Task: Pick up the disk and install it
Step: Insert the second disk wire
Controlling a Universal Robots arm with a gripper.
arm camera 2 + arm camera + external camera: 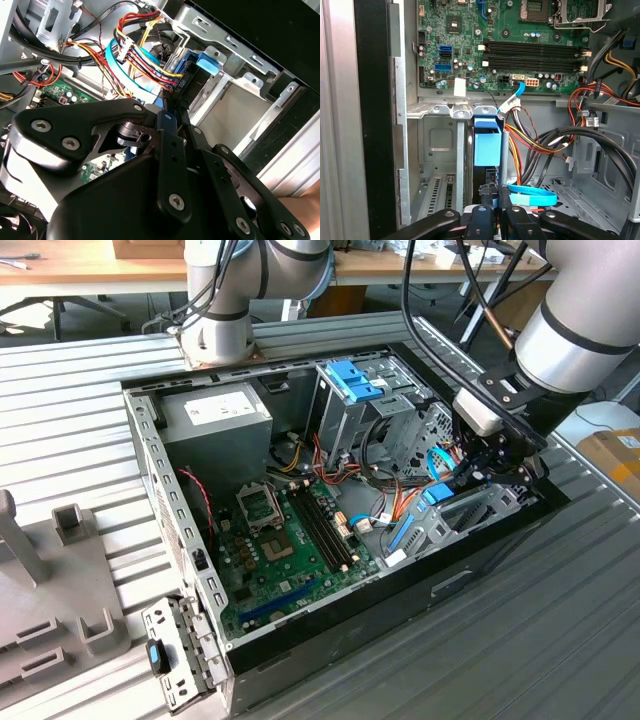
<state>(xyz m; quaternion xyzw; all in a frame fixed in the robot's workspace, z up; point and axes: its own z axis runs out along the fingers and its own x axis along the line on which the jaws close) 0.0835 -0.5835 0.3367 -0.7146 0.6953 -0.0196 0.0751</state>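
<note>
Ribbed grey metal tabletop (560,640) under open black computer case (300,630). Black gripper (478,468) lowered into grey metal drive cage (437,145), closed on blue-framed black disk (487,142) standing edgewise inside. Crowded alongside by multicoloured power wires (530,142) and light-blue flat cable (532,196), near green motherboard (290,550).

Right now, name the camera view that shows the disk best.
The first wrist view: the disk stands on edge in the grey metal bay, its blue carrier facing the camera, just beyond the hand. The second wrist view shows a blue tab and a black edge past the linkage. The exterior view shows a blue patch under the hand.
</note>
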